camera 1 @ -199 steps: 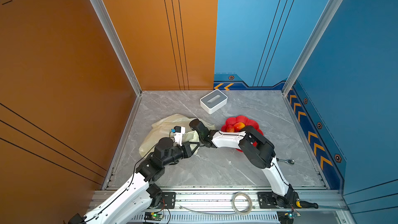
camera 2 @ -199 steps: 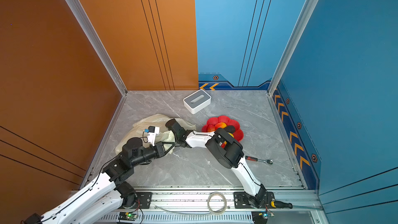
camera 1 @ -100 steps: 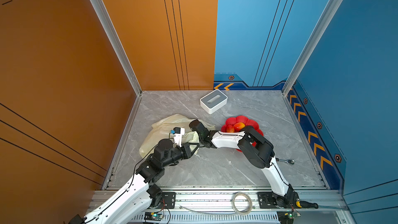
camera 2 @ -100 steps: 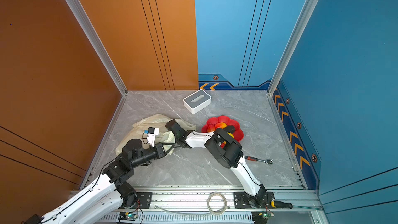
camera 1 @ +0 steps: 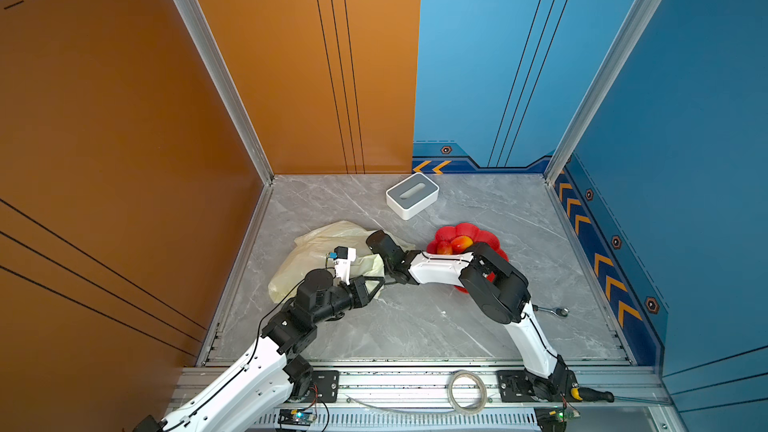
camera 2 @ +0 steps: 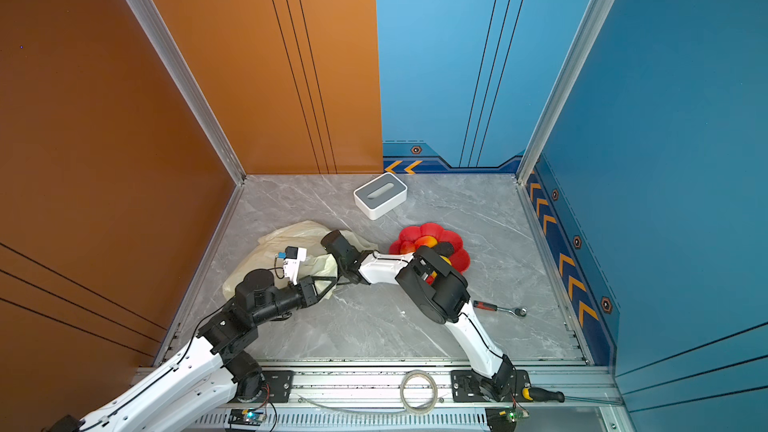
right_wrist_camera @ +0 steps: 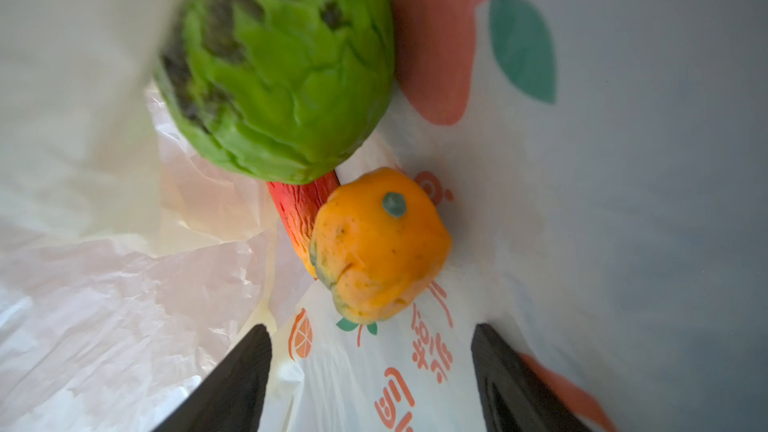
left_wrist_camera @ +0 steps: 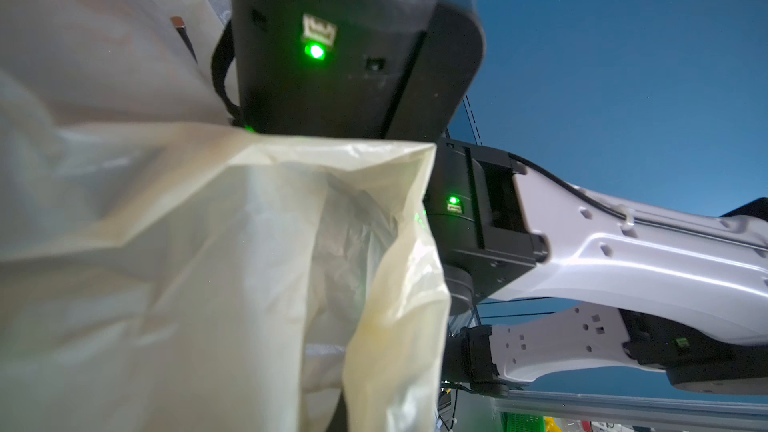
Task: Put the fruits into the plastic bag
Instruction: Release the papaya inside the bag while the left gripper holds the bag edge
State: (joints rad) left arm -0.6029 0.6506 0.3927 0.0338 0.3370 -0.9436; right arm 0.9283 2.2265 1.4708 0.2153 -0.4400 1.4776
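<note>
- My left claw [camera 1: 374,284] is closed tight and pinches the edge of the plastic bag [camera 1: 316,243], which lies on the desk [camera 1: 415,326].
- My right claw [right_wrist_camera: 369,328] is inside the bag, jaws wide apart, holding nothing.
- Just ahead of it lie an orange fruit [right_wrist_camera: 378,247], a red fruit [right_wrist_camera: 297,209] and a bumpy green fruit [right_wrist_camera: 274,68].
- Farther, other fruits [camera 1: 459,243] sit in the red dish [camera 1: 465,228].

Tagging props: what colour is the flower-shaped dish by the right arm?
Red. The flower-shaped dish shows best in a top view.
</note>
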